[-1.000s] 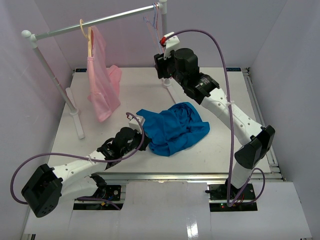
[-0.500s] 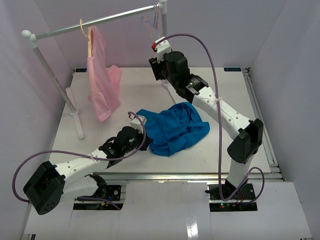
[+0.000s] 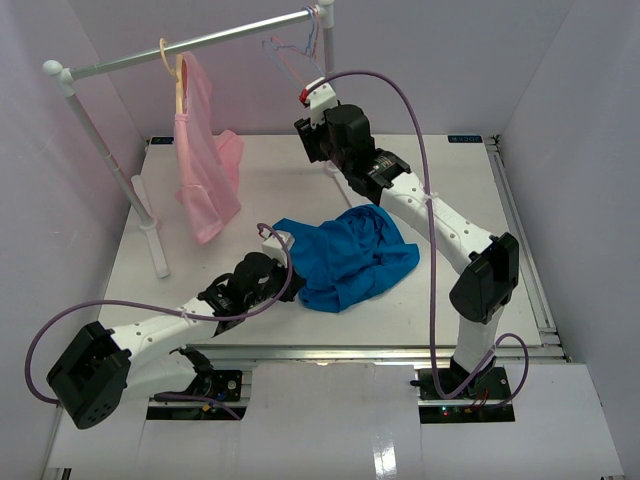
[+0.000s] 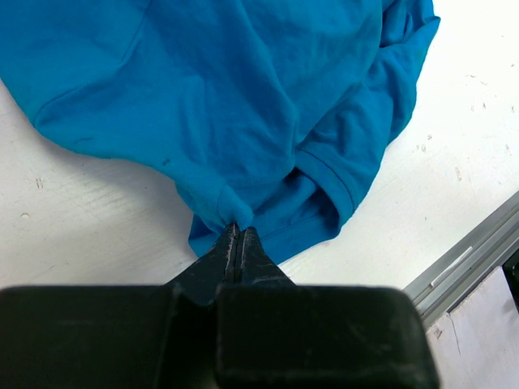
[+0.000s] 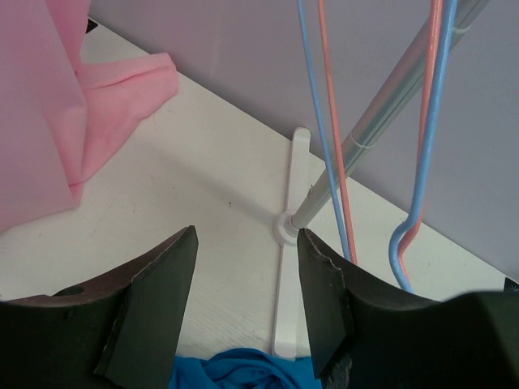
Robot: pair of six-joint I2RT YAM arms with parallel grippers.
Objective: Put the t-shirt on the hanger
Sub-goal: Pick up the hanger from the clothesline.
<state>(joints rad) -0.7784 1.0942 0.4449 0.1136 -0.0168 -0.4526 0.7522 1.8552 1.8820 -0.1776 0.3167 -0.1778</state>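
The bright blue t-shirt (image 3: 345, 255) lies crumpled on the table's middle. My left gripper (image 3: 268, 262) is at its left edge, shut on a fold of the cloth (image 4: 227, 215), with its tips (image 4: 236, 231) pinching the fold. The thin light-blue hanger (image 3: 312, 38) hangs at the rail's right end beside a thin pink one. In the right wrist view its blue wire (image 5: 318, 121) hangs just beyond my right gripper (image 5: 247, 235), which is open and empty. The right gripper (image 3: 312, 140) is raised below the hangers. The shirt's far edge (image 5: 235, 369) shows under it.
A clothes rail (image 3: 190, 43) spans the back on two posts; the right post's foot (image 5: 285, 225) stands behind the shirt. A pale pink sheer garment (image 3: 205, 165) hangs on a cream-yellow hanger (image 3: 180, 75) at the left. The thin pink hanger (image 5: 331, 121) touches the blue one.
My right arm has moved left and down. The hangers there have swung a little to the left. The left gripper and the t-shirt have stayed put.
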